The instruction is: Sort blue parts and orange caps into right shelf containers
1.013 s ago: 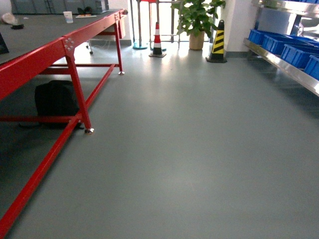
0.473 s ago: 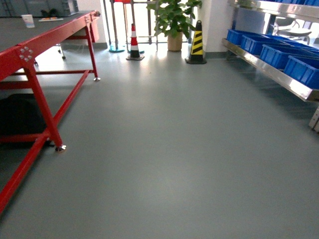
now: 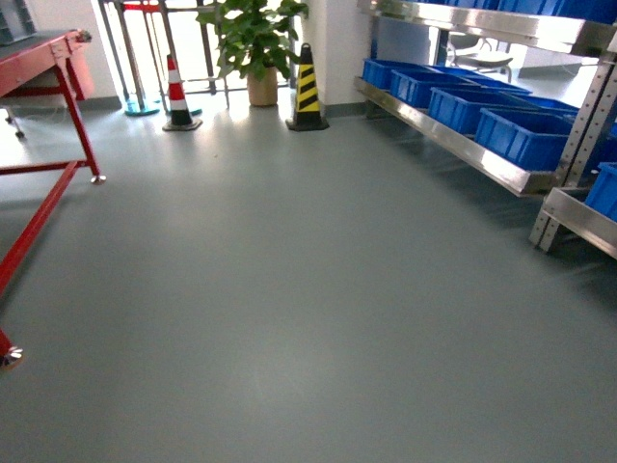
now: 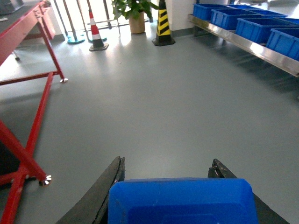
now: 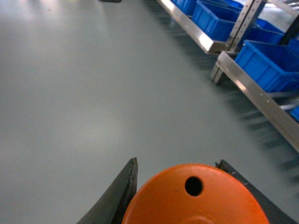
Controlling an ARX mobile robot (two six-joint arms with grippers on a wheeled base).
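In the left wrist view my left gripper [image 4: 168, 169] is shut on a bright blue part [image 4: 182, 201] that fills the space between its black fingers. The right wrist view shows my right gripper [image 5: 177, 164] shut on an orange cap [image 5: 194, 198], whose flat top has a small hole. Neither gripper appears in the head view. The right shelf containers, blue crates [image 3: 525, 135], sit in a row on a steel shelf [image 3: 453, 145] at the right. The crates [image 4: 261, 25] also show at the upper right of the left wrist view, and the crates [image 5: 271, 63] at the upper right of the right wrist view.
A red-framed table [image 3: 39, 183] stands at the left. At the far wall are a red-and-white cone [image 3: 178, 92], a yellow-and-black cone [image 3: 307, 87] and a potted plant [image 3: 253, 43]. Grey floor [image 3: 289, 289] stretches between table and shelf. A steel shelf post [image 3: 569, 145] rises at right.
The head view has swung to the right: the red table has slid off to the left and the shelf with its blue crates has come further into view and closer.
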